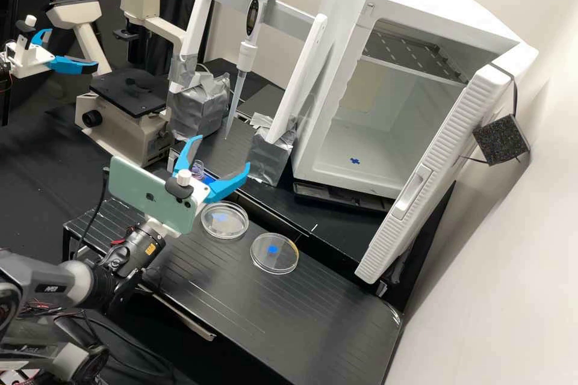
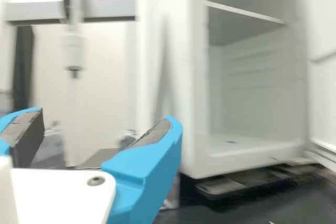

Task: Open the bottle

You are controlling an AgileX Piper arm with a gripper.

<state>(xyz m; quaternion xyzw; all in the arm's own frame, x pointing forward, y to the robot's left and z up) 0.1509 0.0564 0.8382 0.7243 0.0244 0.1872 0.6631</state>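
Apparently the small clear bottle (image 1: 198, 167) stands just inside the far edge of the front tabletop (image 1: 319, 307), seen past the gripper (image 1: 221, 151); how far it sits from the fingers is hard to tell. The gripper's 2 fingers are spread apart, with nothing between them. The step in hand looks like the approach: line the gap up with the bottle, lower gently, close evenly around the cap, then turn without tipping the bottle.

Room is tight there. The left dish (image 1: 224, 220) and right dish (image 1: 274, 253) lie near that far edge, and the stand's 2 taped feet (image 1: 201, 105) rise behind, with the pipette (image 1: 245, 51) hanging between. Backing off toward the tabletop's near edge seems the roomier way.
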